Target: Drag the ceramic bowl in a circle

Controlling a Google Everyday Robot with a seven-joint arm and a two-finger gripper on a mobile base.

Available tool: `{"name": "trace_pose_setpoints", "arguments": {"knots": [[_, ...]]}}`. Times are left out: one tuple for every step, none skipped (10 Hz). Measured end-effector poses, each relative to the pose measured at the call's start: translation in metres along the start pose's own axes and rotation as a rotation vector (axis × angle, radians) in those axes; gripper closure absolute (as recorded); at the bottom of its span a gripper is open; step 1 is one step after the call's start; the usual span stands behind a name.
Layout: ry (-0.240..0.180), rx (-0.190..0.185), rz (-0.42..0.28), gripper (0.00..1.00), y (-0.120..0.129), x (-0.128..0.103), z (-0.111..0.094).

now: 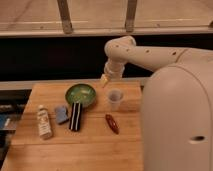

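The ceramic bowl (81,94), round and glossy green inside with a darker rim, sits on the wooden table (60,150) near its far edge. My gripper (105,80) hangs from the white arm just right of the bowl and above it, over the table's far edge. It is between the bowl and a small clear plastic cup (115,98), apart from both.
A black flat item (75,116) lies against the bowl's front rim. A blue sponge-like block (61,114) and a white bottle (44,121) lie to the left. A red-brown object (112,123) lies in front of the cup. The robot's white body (177,125) fills the right.
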Motion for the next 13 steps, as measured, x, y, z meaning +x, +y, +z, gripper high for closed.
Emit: {"name": "trace_pose_setpoints", "arguments": {"knots": [[-0.008,-0.011,-0.028,0.38,0.01,-0.016,0.003],[-0.029,-0.05,-0.068,0.38,0.028,-0.037,0.007],[-0.057,-0.106,-0.117,0.38,0.046,-0.054,0.01],[-0.069,-0.13,-0.137,0.38,0.054,-0.061,0.012],[-0.078,-0.144,-0.148,0.38,0.058,-0.066,0.012],[-0.077,-0.143,-0.146,0.38,0.057,-0.065,0.012],[-0.075,-0.142,-0.146,0.38,0.057,-0.064,0.012],[-0.07,-0.14,-0.142,0.38,0.056,-0.063,0.012],[-0.045,-0.134,-0.133,0.38,0.056,-0.054,0.015],[-0.028,-0.131,-0.127,0.38,0.054,-0.045,0.021],[-0.012,-0.13,-0.122,0.38,0.054,-0.037,0.03],[0.007,-0.131,-0.121,0.38,0.056,-0.03,0.041],[0.022,-0.136,-0.116,0.38,0.057,-0.023,0.049]]}}
